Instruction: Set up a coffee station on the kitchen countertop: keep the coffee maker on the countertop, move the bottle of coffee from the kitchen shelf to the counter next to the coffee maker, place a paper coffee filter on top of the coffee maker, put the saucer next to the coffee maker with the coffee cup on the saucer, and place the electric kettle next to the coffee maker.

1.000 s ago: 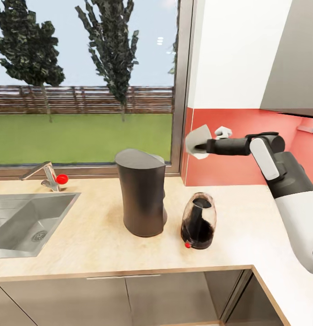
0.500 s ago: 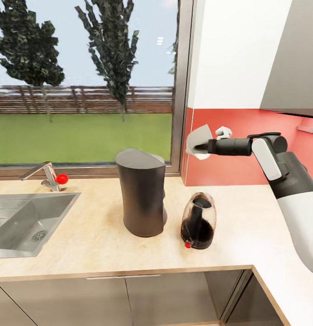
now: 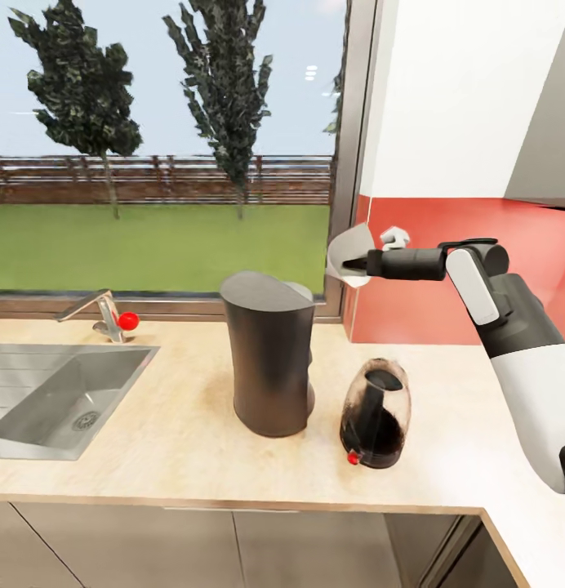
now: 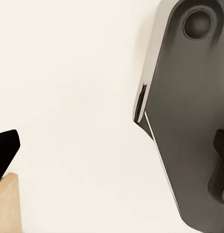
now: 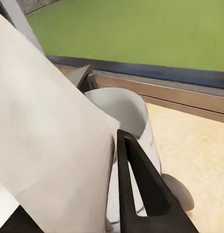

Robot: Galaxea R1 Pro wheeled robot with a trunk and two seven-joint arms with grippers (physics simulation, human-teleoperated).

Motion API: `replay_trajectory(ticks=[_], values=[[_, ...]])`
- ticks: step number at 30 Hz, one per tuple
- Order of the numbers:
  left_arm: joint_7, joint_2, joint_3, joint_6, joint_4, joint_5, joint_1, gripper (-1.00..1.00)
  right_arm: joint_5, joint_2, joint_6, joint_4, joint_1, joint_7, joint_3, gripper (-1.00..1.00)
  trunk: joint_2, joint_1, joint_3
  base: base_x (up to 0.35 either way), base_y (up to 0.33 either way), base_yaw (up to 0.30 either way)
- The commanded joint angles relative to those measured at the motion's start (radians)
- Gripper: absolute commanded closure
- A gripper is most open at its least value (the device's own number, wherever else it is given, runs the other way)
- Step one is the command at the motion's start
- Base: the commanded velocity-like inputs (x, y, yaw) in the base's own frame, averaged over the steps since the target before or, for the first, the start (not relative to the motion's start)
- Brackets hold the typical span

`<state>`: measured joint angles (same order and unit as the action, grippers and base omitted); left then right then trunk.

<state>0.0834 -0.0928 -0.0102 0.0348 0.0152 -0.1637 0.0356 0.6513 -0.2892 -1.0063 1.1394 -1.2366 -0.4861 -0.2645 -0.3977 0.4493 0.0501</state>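
A sink [image 3: 37, 392], cut off at the edge, and 1 faucet [image 3: 103, 313] sit leftmost on the countertop [image 3: 193, 441]. 1 dark coffee maker [image 3: 270, 353] stands beside 1 electric kettle [image 3: 375, 414]. Up right of both, the right gripper [image 3: 358, 263] pinches 1 paper coffee filter [image 3: 348, 253]. The left gripper's state cannot be made out.

Bright, even daylight from the window [image 3: 168, 147]; sharp render, soft shadows.
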Motion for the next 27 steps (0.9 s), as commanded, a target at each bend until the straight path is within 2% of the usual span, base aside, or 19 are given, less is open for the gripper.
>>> replay_trajectory(ticks=[1, 8, 17, 27], values=[[0.001, 0.000, 0.000, 0.004, 0.002, -0.007, 0.001, -1.00, -0.006, -0.001, -0.002, 0.000, -0.001, -0.008, -0.001, 1.00, -0.002, 0.001, 0.002, 0.058, -0.034, 0.071], [0.003, 0.001, -0.001, 0.004, 0.002, -0.007, 0.001, -1.00, -0.007, -0.001, -0.002, 0.000, -0.001, -0.008, -0.001, 1.00, -0.002, 0.001, 0.002, 0.023, -0.008, 0.015], [0.004, 0.017, -0.001, 0.004, 0.002, -0.007, 0.001, -1.00, -0.007, -0.001, -0.002, -0.001, -0.001, -0.008, -0.002, 1.00, -0.002, 0.001, 0.002, 0.169, -0.138, 0.016], [0.006, 0.021, -0.001, 0.004, 0.002, -0.007, 0.001, -1.00, -0.007, 0.000, -0.002, -0.003, -0.001, -0.008, -0.004, 1.00, -0.002, 0.001, 0.002, 0.018, -0.045, 0.067]])
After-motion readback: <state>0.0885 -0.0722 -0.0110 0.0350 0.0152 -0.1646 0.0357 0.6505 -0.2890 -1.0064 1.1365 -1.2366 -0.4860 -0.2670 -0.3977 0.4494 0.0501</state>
